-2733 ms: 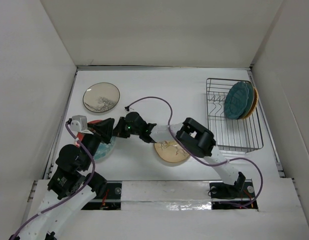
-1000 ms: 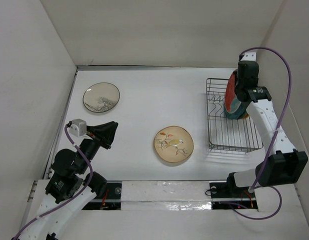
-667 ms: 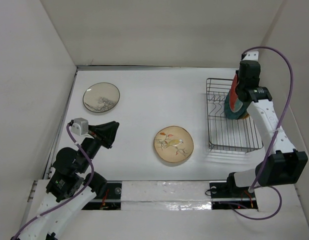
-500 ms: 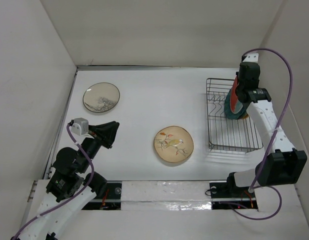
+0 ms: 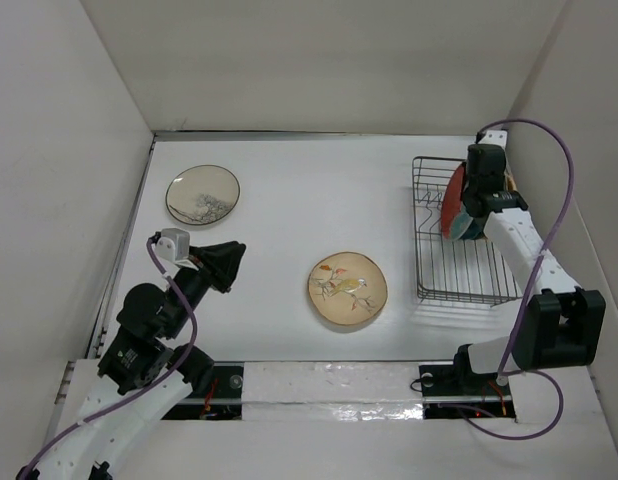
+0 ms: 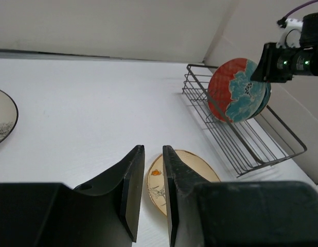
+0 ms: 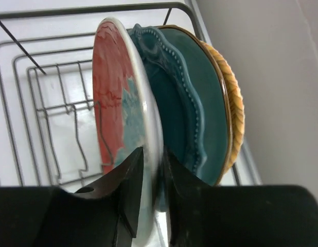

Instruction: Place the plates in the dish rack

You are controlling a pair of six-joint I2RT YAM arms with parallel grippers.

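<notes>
Left wrist view is showing the left claw (image 6: 153, 154) hovering above the white surface (image 5: 319, 200), its fingers standing a narrow slot apart with nothing between them. One finger is hiding part of the tan plate (image 6: 187, 164), which is lying flat near the middle of the surface. The left arm is bending up from its base at the near left, its claw pointing toward the far right. Farther left, the dark-rimmed cream plate (image 6: 1, 121) is being cut off by the frame edge; from above it is lying whole near the far left corner. On the right, the dish rack (image 5: 469, 268) is holding four plates on edge at its far end. The red plate (image 7: 115, 103) with a blue-green flower is standing nearest, the teal scalloped plate and the dark green plate behind it, and the orange plate (image 7: 235, 108) is showing only as a rim sliver. The right arm is stretching out along the rack's right side. The right claw (image 7: 152, 154) is straddling the red plate's rim, narrow. Whether its pads are pressing the plate is hard to make out.
</notes>
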